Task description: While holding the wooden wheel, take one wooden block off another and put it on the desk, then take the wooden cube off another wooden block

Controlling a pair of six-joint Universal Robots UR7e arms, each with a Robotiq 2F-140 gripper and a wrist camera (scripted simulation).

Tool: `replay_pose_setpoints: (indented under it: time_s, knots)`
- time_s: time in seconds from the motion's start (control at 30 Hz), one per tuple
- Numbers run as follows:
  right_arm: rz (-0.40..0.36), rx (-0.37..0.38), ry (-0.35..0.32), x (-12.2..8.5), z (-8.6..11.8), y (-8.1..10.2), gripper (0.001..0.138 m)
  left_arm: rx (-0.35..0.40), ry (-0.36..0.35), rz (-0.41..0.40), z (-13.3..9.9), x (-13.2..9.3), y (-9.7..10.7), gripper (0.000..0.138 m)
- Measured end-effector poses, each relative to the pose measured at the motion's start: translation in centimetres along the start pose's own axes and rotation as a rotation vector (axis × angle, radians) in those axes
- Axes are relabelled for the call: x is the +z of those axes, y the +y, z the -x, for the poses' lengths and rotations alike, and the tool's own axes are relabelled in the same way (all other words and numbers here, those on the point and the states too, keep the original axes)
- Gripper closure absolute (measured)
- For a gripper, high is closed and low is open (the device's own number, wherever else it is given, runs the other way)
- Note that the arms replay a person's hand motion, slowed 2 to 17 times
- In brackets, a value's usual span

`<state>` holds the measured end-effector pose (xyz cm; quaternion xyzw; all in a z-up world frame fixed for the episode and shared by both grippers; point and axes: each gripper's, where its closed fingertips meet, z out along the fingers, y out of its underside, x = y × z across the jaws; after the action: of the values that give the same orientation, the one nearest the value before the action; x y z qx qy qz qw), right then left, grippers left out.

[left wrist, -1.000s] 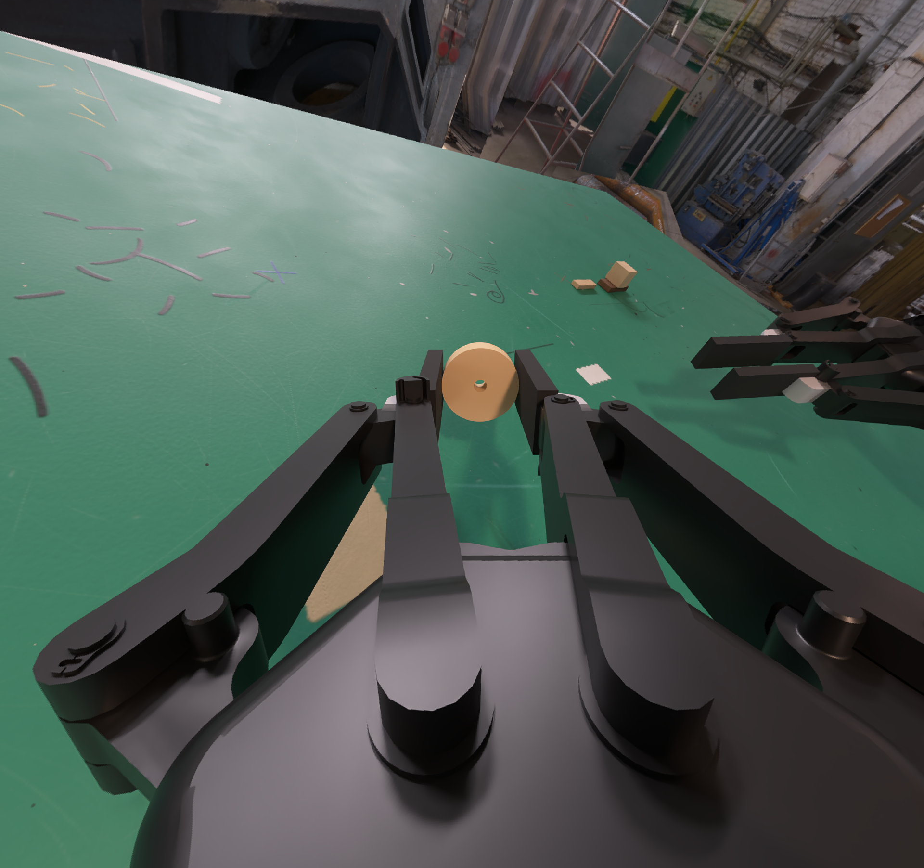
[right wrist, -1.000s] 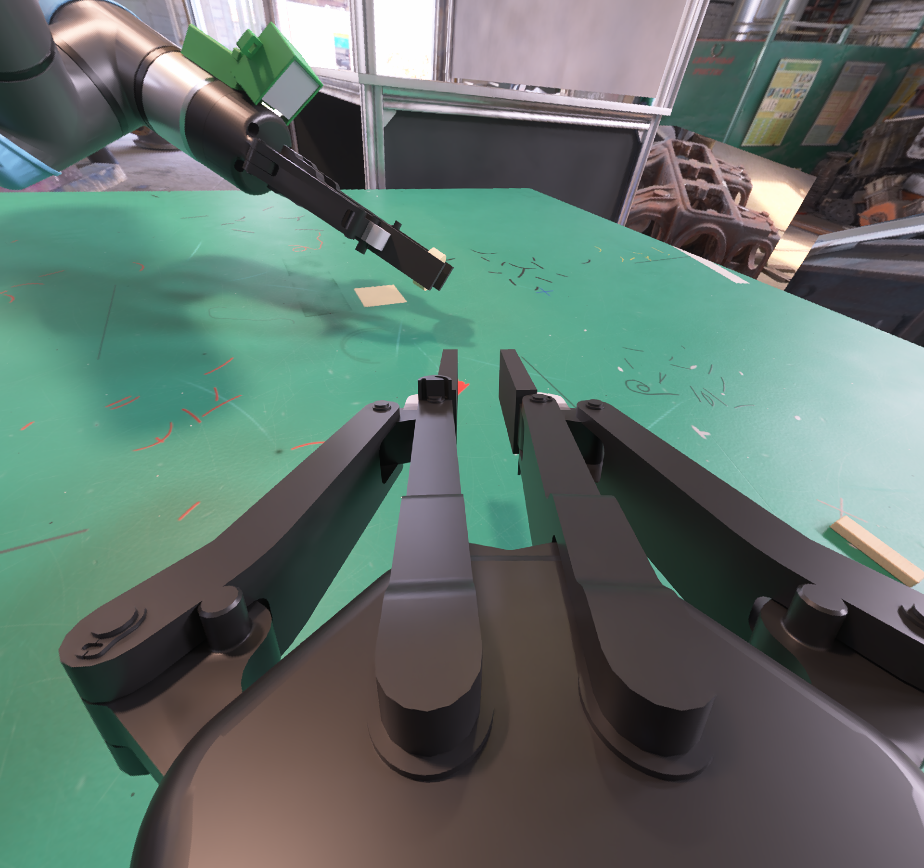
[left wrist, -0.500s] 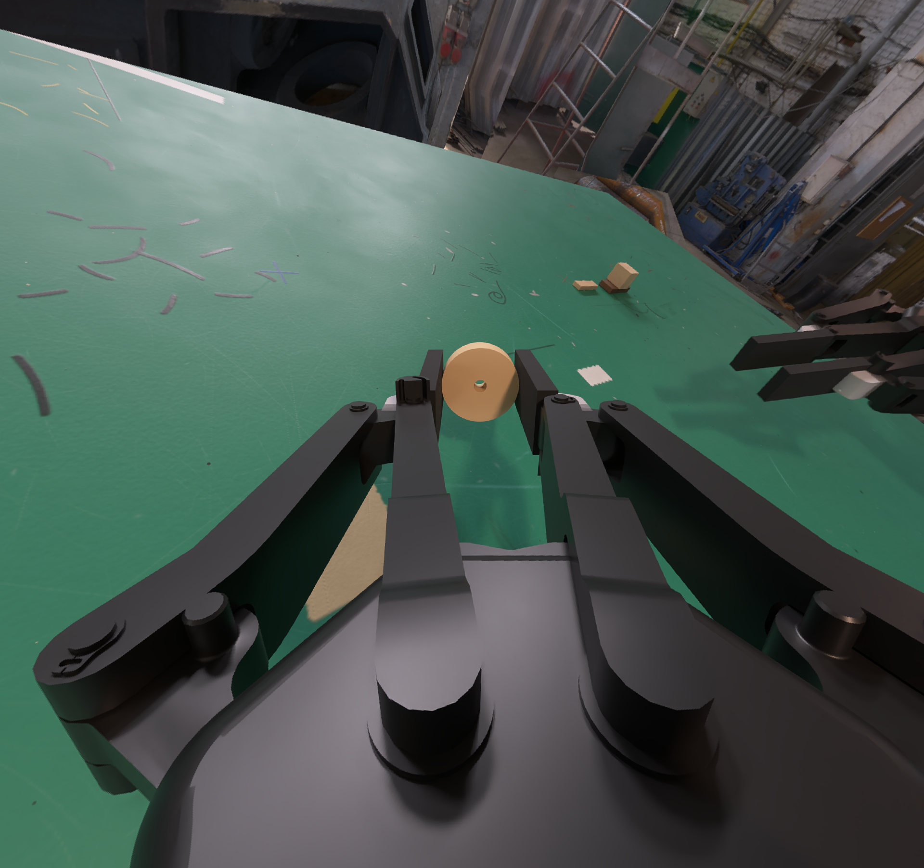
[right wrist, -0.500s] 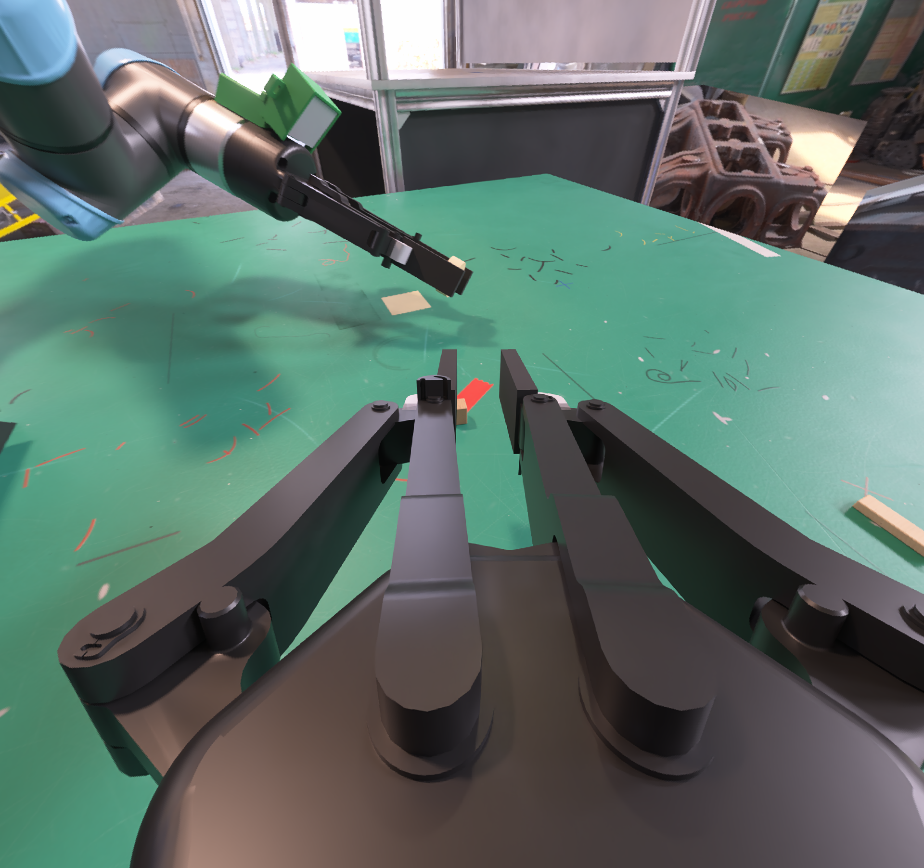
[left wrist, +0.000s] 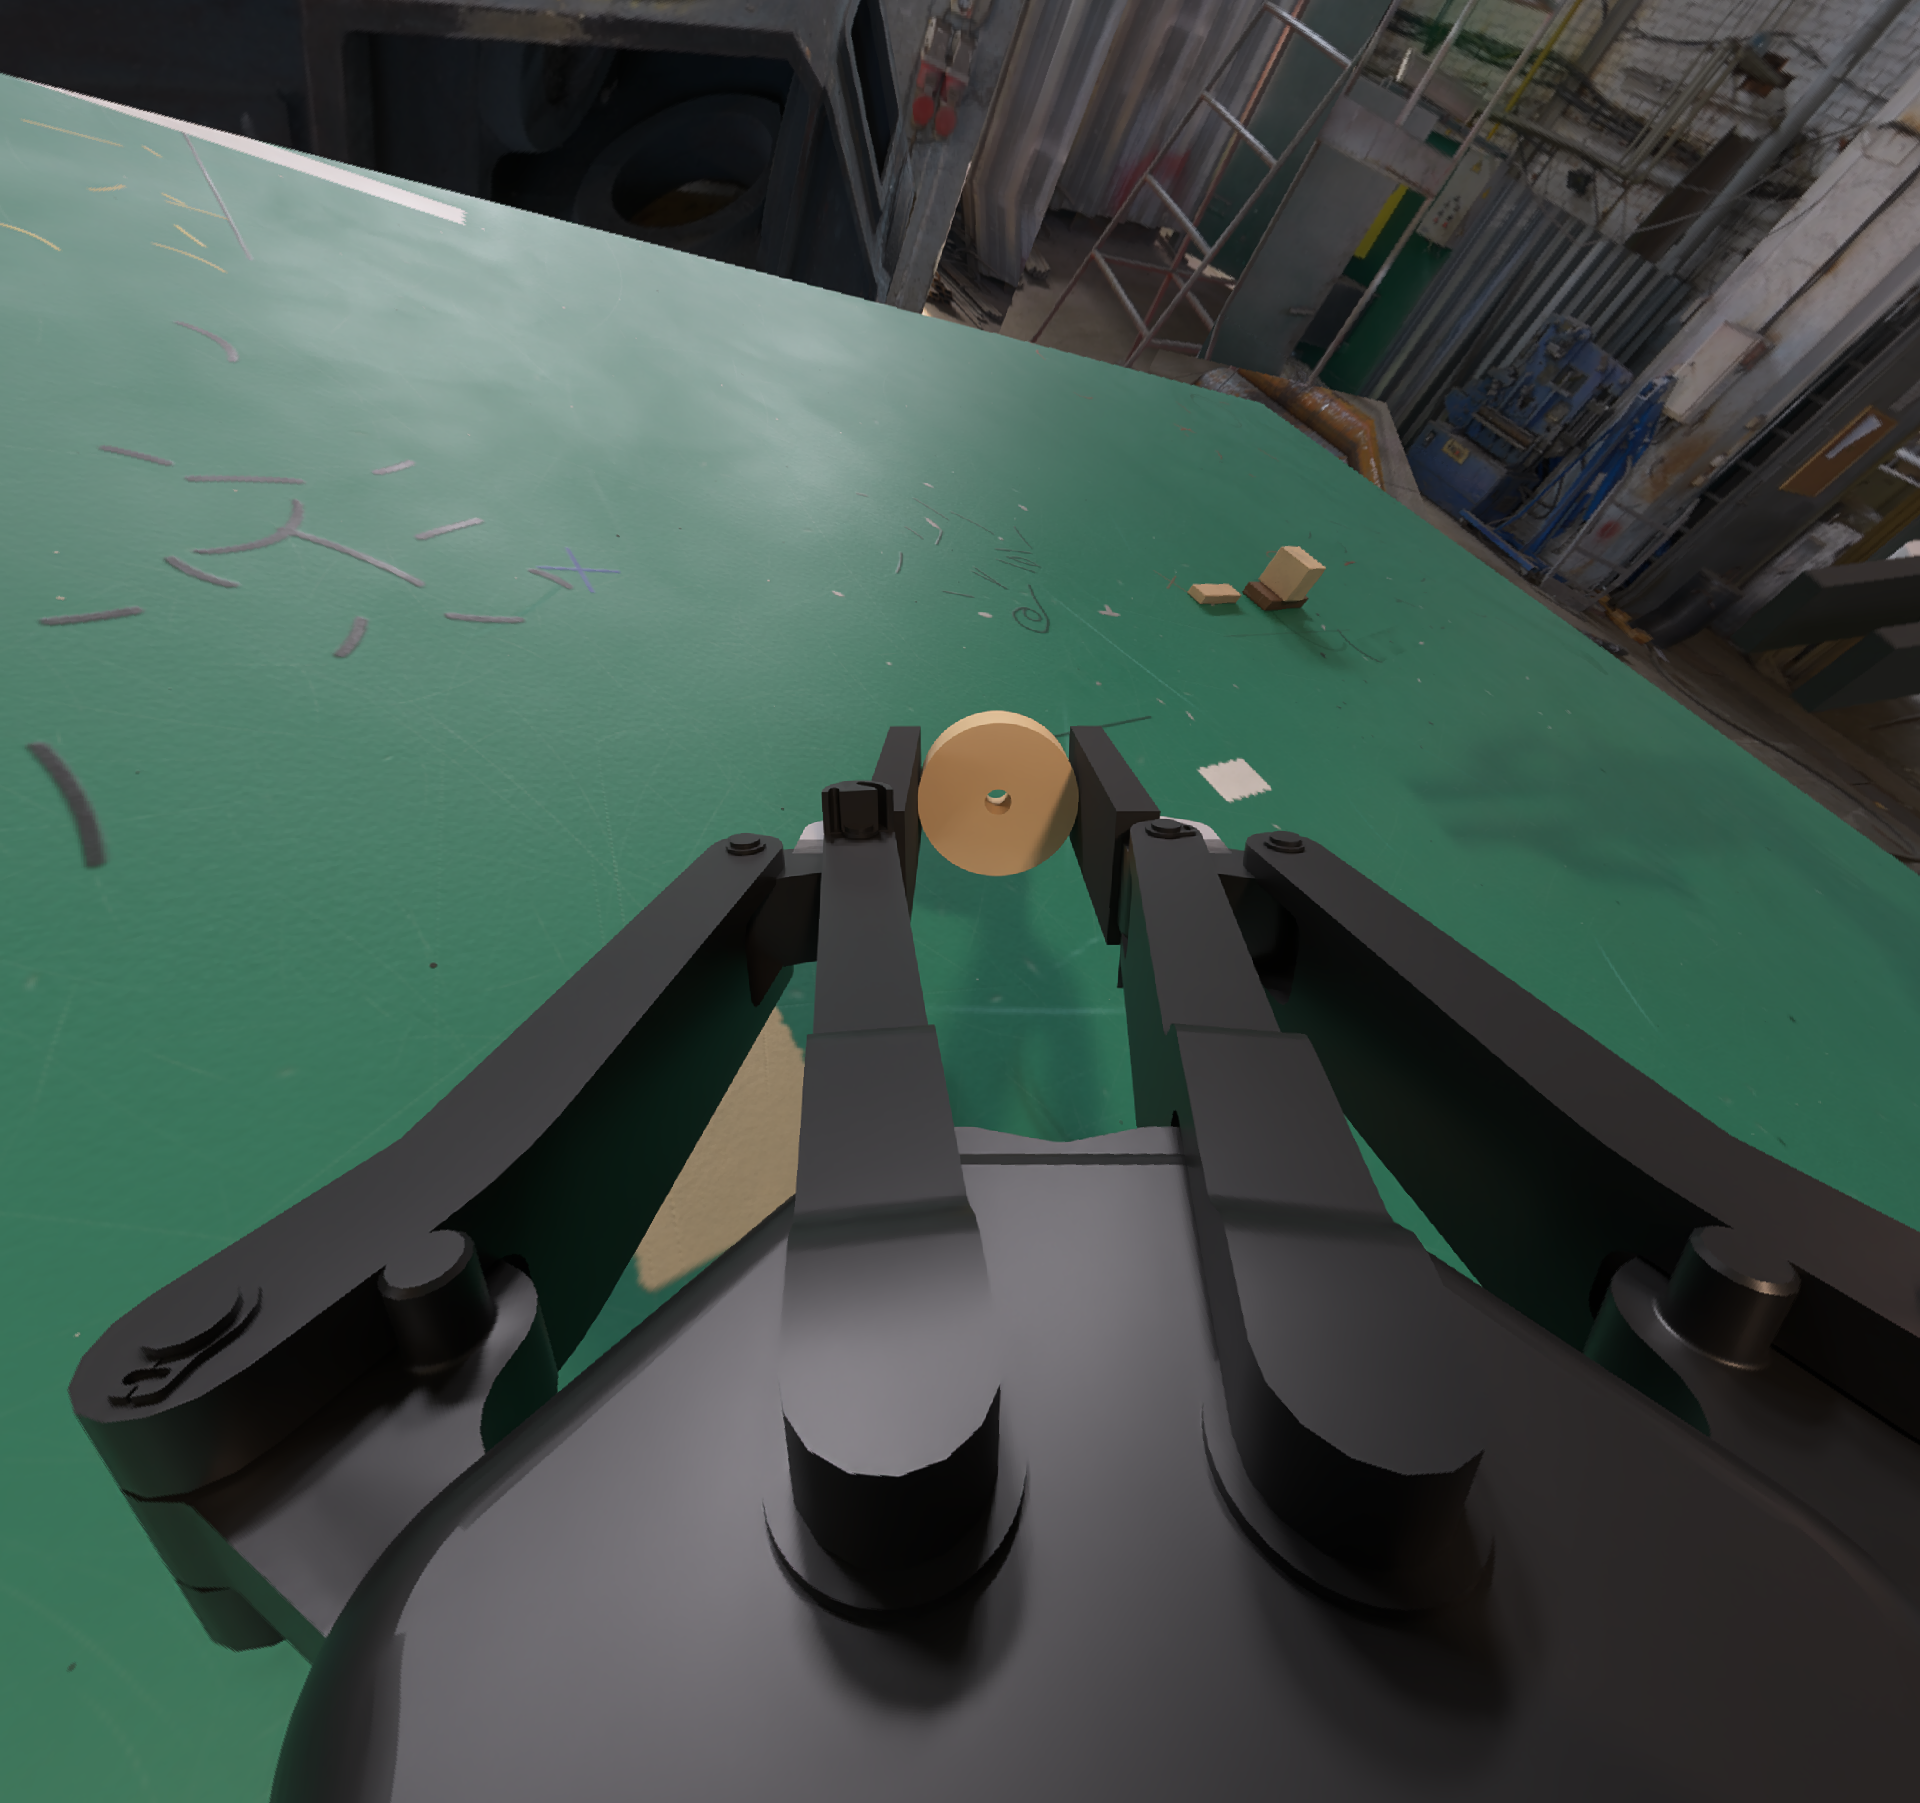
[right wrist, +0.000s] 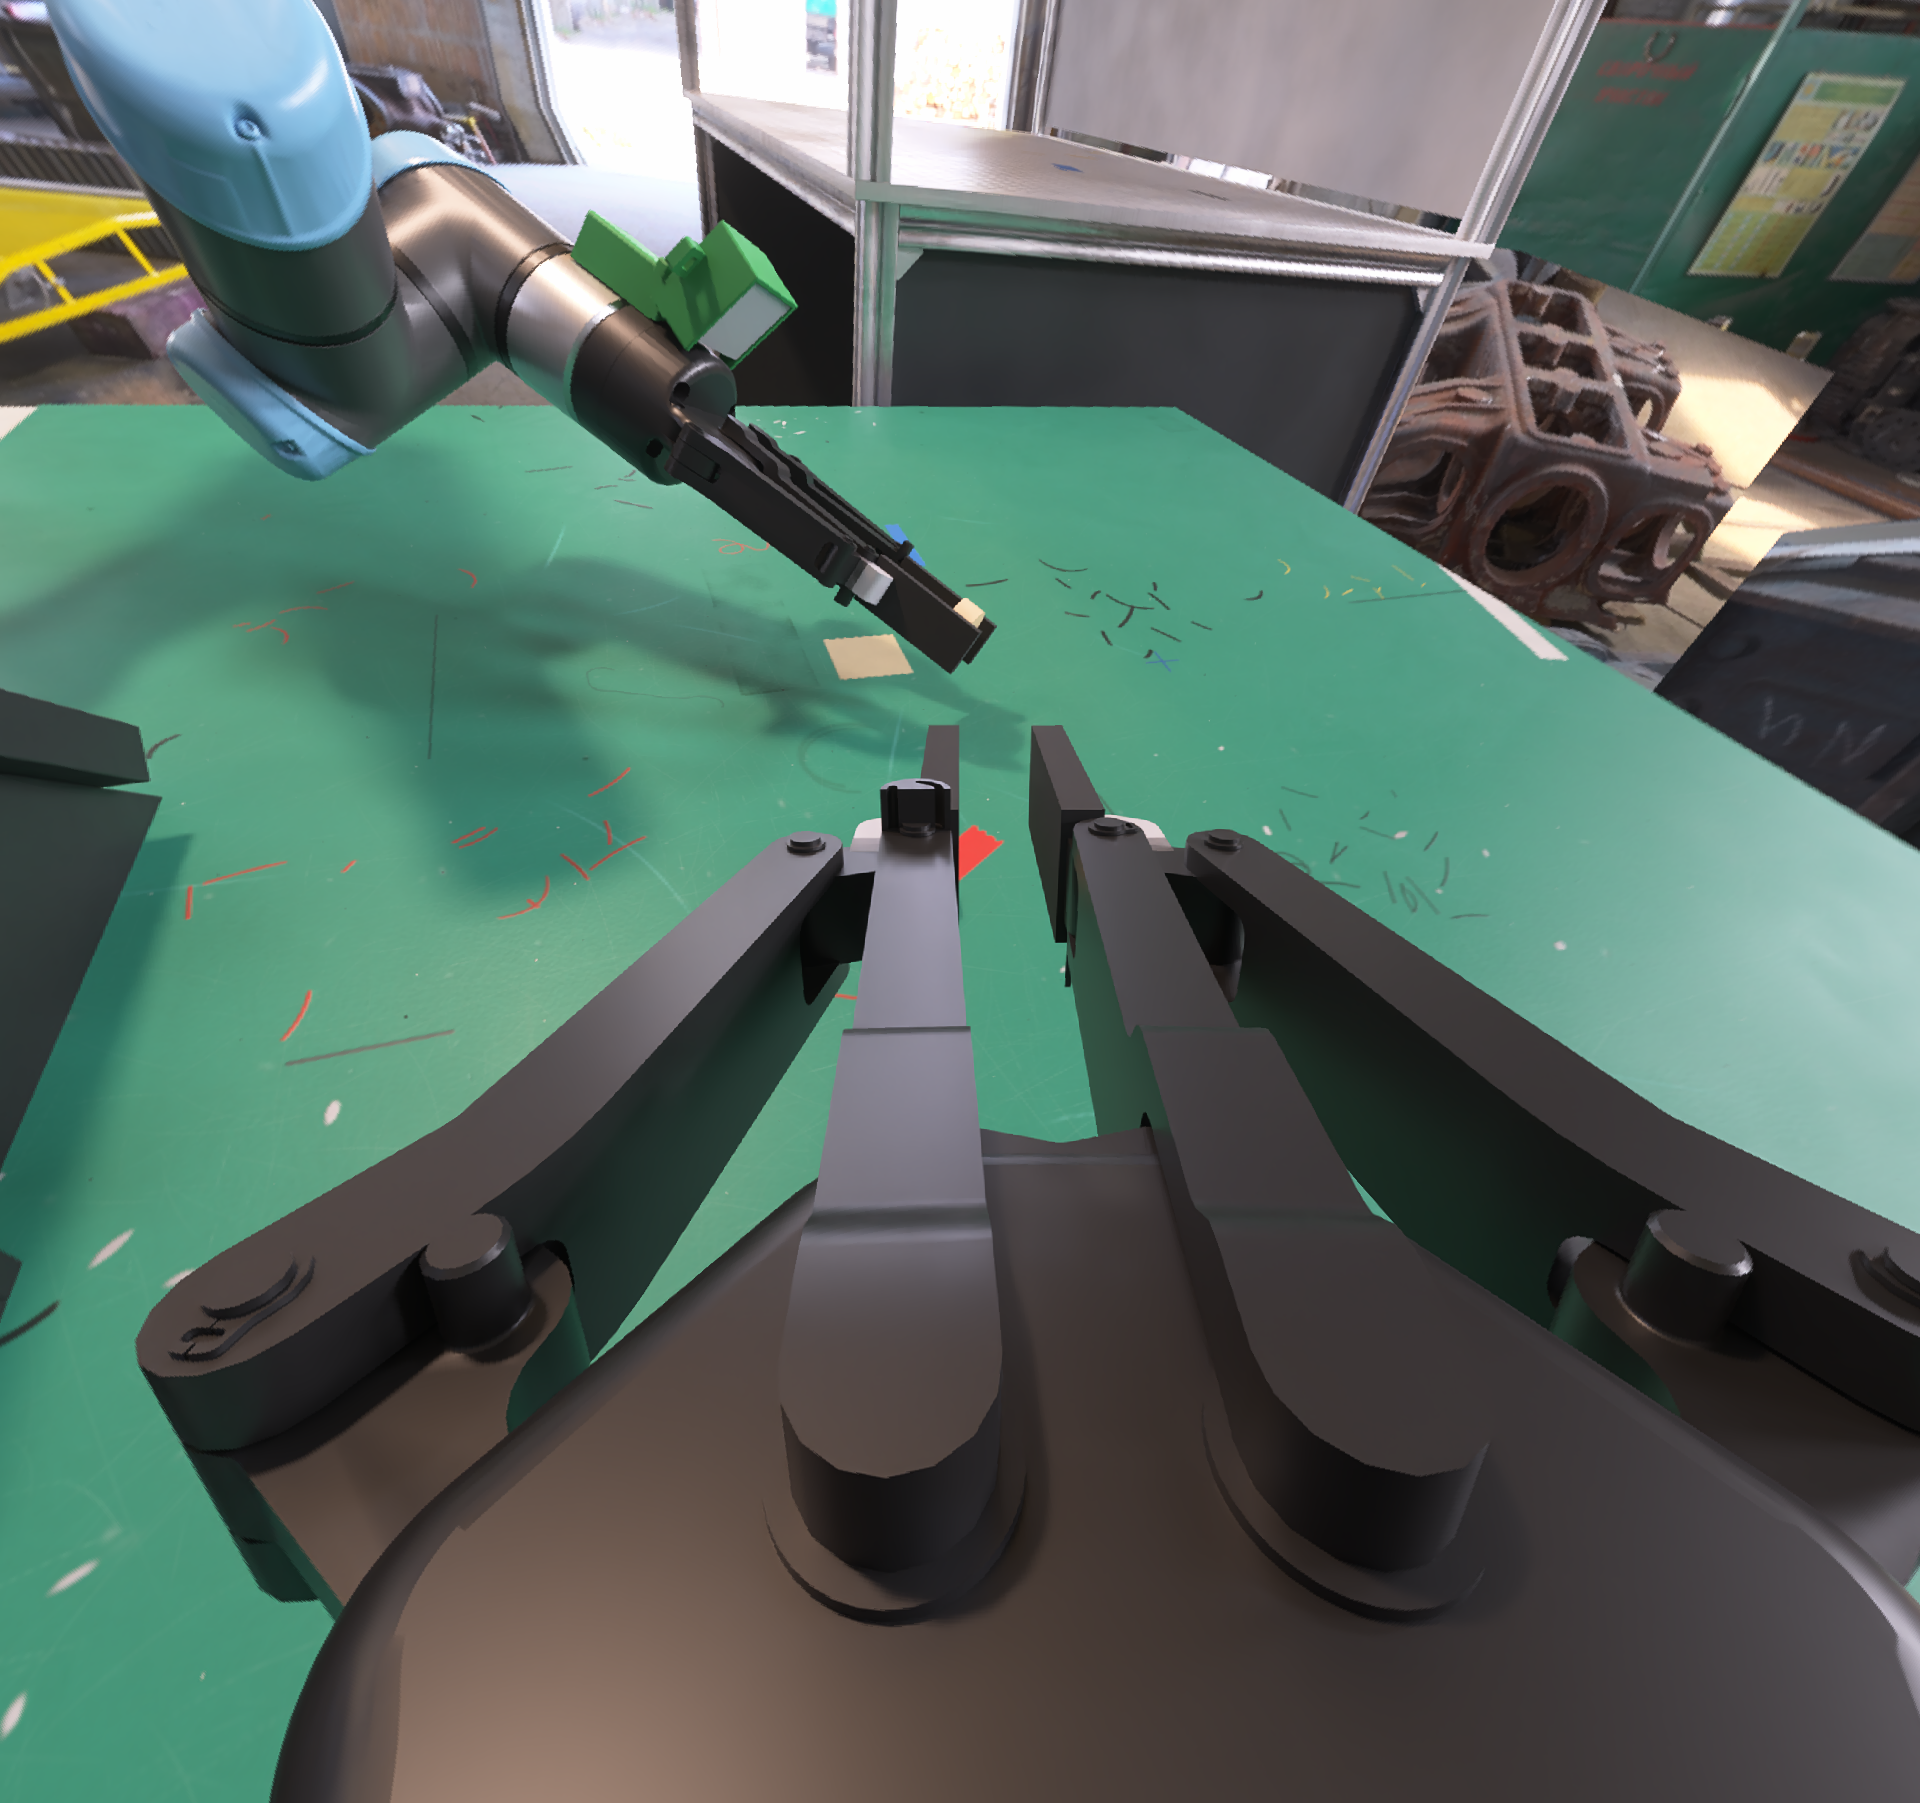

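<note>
Now left tool clamps wooden wheel between fingertips; right tool slightly parted, empty

We see a green table marked with grey scratches and, in the right wrist view, red ones. A small white patch lies on it, and a tan square patch and a red patch show in the right wrist view. Beyond the table stand a dark metal casting, a scaffold ladder, a metal-framed shelf and rusty castings.
</note>
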<state>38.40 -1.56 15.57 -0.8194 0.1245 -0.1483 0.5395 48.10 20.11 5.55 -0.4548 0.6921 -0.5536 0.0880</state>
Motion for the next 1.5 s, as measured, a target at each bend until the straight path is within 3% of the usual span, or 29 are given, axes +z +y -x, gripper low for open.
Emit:
replay_pose_setpoints:
  time_s: [0.4,0.7,0.9,1.03,1.27,1.5]
  knots:
    - [0.121,-0.129,0.059,-3.6,-4.4,-2.6,0.125,0.009,0.002,0.007,-0.1,0.1,0.1,0.101]
    - [0.32,-0.236,0.133,-4.6,-10.0,-1.8,0.125,0.015,0.0,0.009,-0.2,0.1,0.1,0.101]
    - [0.506,-0.285,0.16,-4.7,-14.2,0.6,0.122,0.021,-0.002,0.008,-0.2,0.1,0.1,0.101]
    - [0.644,-0.297,0.141,-4.7,-16.6,3.0,0.119,0.024,-0.004,0.006,-0.2,0.0,0.1,0.1]
    - [0.862,-0.302,0.048,-4.6,-19.9,7.4,0.117,0.03,-0.007,0.006,-0.3,0.0,0.1,0.101]
    - [1.023,-0.319,-0.048,-4.8,-22.4,11.6,0.112,0.034,-0.008,0.007,-0.3,0.0,0.1,0.1]
